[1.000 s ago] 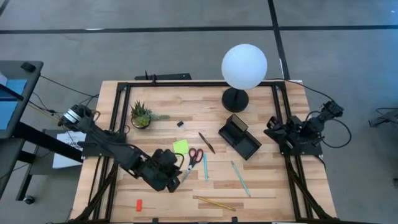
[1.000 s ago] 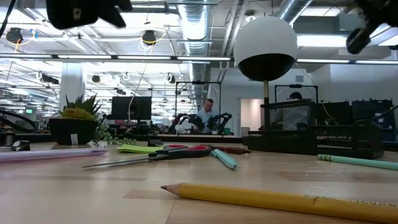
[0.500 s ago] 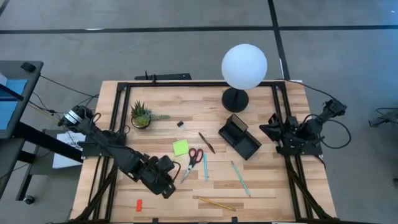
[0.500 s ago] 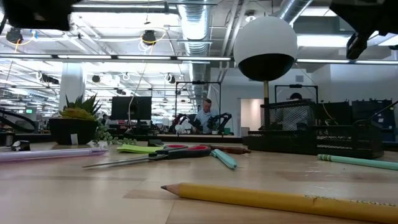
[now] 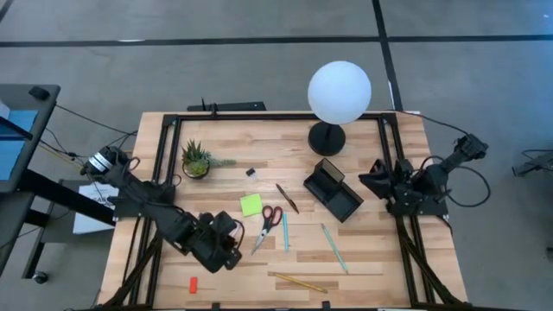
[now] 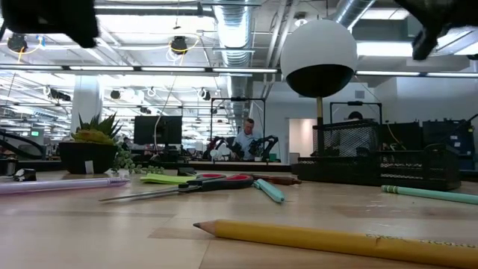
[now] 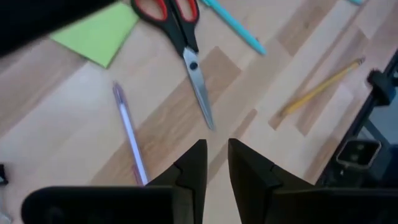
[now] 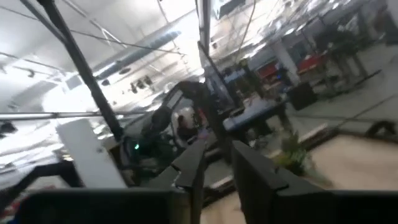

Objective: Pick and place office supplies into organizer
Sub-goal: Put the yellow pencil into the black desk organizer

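Observation:
My left gripper (image 5: 235, 249) (image 7: 216, 148) hovers partly open over the table's near-left part, just short of the blade tips of the red-handled scissors (image 5: 267, 224) (image 7: 180, 37). A purple pen (image 7: 127, 134) lies beside the blades, and the lime-green sticky-note pad (image 5: 251, 205) lies flat beyond. Two teal pens (image 5: 284, 231) (image 5: 333, 246), a dark pen (image 5: 287, 197), a tan pencil (image 5: 298, 281) and a small red piece (image 5: 193, 283) lie loose on the wood. The black organizer (image 5: 333, 190) stands right of centre. My right gripper (image 5: 373, 181) (image 8: 217, 155) is opening at the right edge, raised.
A white globe lamp (image 5: 340, 91) on a round black base (image 5: 327, 136) stands behind the organizer. A small spiky potted plant (image 5: 197, 160) sits far left, with a tiny black clip (image 5: 251, 173) near it. Black frame rails (image 5: 164, 173) run along the table's sides.
My left gripper has drawn back from beside the sticky-note pad toward the table's near-left, ending just short of the scissor tips. The supplies have stayed where they were.

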`<state>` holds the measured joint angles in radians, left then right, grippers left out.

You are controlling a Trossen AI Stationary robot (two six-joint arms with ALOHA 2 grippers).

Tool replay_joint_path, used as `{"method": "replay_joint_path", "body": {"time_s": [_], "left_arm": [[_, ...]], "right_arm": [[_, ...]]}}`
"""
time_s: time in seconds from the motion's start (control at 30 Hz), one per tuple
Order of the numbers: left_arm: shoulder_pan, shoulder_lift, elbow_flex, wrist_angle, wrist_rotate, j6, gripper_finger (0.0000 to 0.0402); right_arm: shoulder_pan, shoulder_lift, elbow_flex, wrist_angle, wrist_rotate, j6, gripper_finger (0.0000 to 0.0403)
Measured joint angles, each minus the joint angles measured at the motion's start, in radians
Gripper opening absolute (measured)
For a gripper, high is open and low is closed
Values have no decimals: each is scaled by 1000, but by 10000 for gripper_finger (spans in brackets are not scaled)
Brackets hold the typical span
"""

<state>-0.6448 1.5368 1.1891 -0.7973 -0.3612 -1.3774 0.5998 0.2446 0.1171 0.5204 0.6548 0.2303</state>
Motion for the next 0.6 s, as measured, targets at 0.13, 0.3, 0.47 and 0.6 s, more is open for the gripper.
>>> {"method": "replay_joint_path", "body": {"time_s": [0.13, 0.3, 0.47, 0.6], "left_arm": [[40, 0, 33, -21, 24, 50, 57], [80, 0, 93, -145, 22, 33, 57], [125, 0, 208, -201, -8, 117, 57], [166, 0, 306, -268, -80, 260, 57]], "right_arm": [[-49, 129, 148, -14, -2, -127, 124], [-72, 306, 306, -210, -3, -100, 156], [-36, 488, 398, -479, -56, 263, 155], [-1, 626, 446, -632, -117, 517, 141]]}}
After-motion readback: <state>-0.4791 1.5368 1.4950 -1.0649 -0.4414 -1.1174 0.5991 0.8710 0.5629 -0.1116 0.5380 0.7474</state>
